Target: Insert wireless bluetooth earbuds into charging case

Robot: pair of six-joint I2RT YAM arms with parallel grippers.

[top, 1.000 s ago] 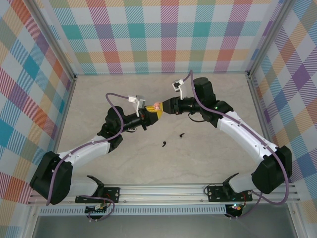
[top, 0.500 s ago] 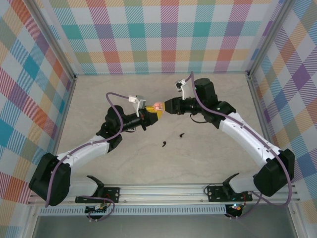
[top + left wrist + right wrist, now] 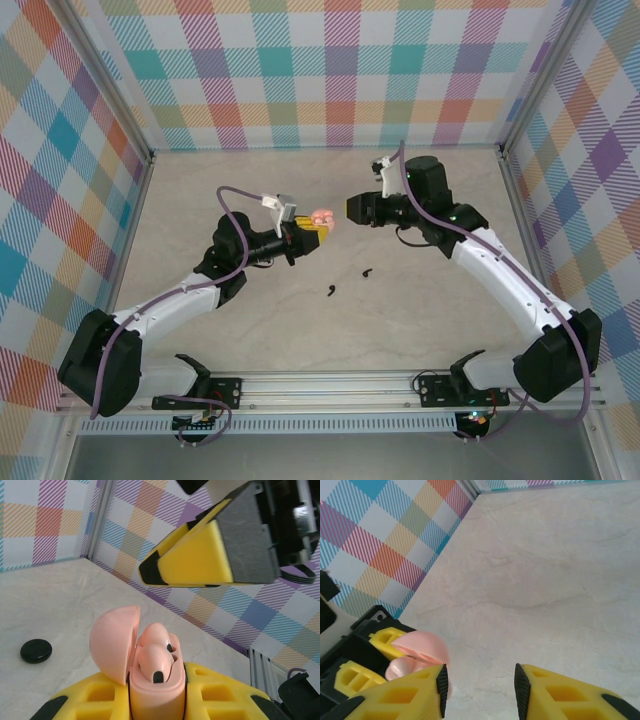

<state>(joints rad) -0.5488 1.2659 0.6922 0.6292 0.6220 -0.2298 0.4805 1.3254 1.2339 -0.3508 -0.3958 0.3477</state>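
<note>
Left wrist view: a pink, egg-shaped plastic charging case (image 3: pixel 155 700) stands upright with its hinged lid (image 3: pixel 114 642) swung open to the left. Two pink earbuds with dark tips (image 3: pixel 152 656) sit one behind the other in its mouth, their rounded heads rising above the rim. The left gripper (image 3: pixel 156 702) pinches the case body between its yellow padded fingers (image 3: pixel 85 700), one on each side. Above and beyond the case, apart from it, hangs the yellow-and-grey wedge of the right gripper (image 3: pixel 210 555). A small black round disc (image 3: pixel 36 651) lies on the beige marbled tabletop (image 3: pixel 50 605) to the left.

In the right wrist view the right gripper's fingers (image 3: pixel 405 695) are spread, with bare tabletop showing between them; the open case lies just beside the left-hand tip.

From the top external view the case (image 3: pixel 321 216) is held near the middle of the tabletop, with the right gripper (image 3: pixel 352 208) just to its right, not touching. Two tiny black comma-shaped earbuds (image 3: pixel 331 291) (image 3: pixel 367 271) lie on the tabletop nearer the arm bases, apart from each other.
</note>
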